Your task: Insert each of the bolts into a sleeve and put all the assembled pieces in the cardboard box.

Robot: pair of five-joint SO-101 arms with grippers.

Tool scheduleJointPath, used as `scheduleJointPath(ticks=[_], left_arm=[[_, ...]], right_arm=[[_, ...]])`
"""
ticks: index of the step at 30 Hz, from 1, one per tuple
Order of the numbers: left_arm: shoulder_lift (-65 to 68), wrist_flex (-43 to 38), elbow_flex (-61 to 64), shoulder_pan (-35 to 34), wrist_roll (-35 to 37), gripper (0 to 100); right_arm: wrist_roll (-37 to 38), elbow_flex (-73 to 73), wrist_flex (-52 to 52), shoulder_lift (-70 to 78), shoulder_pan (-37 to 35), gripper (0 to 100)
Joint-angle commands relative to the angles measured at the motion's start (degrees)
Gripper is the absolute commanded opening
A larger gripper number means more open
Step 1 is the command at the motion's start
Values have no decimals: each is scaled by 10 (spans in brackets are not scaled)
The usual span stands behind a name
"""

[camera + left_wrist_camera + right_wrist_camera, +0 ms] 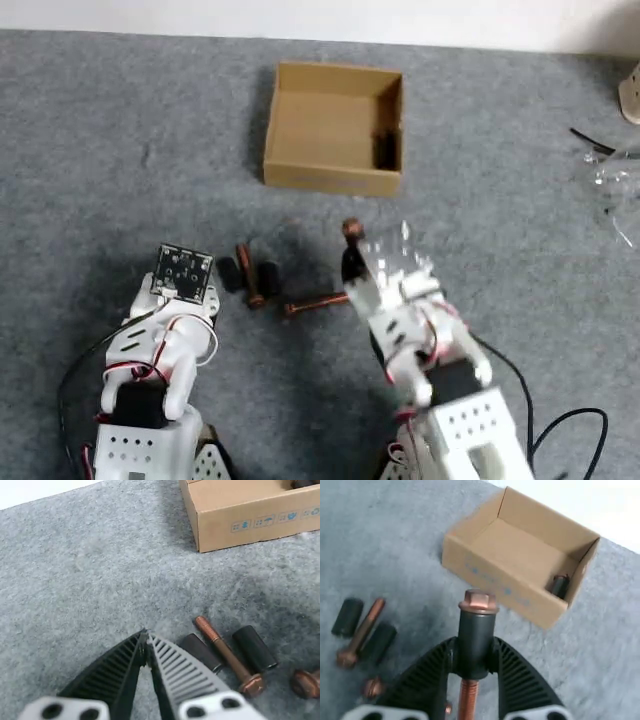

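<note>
My right gripper is shut on a black sleeve with a copper bolt through it, held upright above the carpet in front of the cardboard box. One assembled piece lies in the box's right corner. On the carpet between the arms lie two loose black sleeves, a bolt between them, and a second bolt to their right. My left gripper is shut and empty, just left of the nearest sleeve.
Grey carpet covers the table. Clear plastic and a black cable lie at the far right edge. The right arm's own cable trails at the lower right.
</note>
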Motion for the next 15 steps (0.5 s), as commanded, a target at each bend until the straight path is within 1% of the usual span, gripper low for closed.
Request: scheduleJointPath(ticks=[1, 3, 7, 15], left_arm=[[-3, -3, -15, -5, -4, 7], [-3, -3, -15, -5, -4, 7], [-3, -3, -15, -5, -4, 7], [-3, -13, -12, -5, -4, 7]], right_arm=[[-9, -194, -29, 193, 7, 5], [-9, -282, -24, 296, 15, 5], [-10, -477, 32, 484, 41, 5], [-11, -833, 173, 769, 89, 5]])
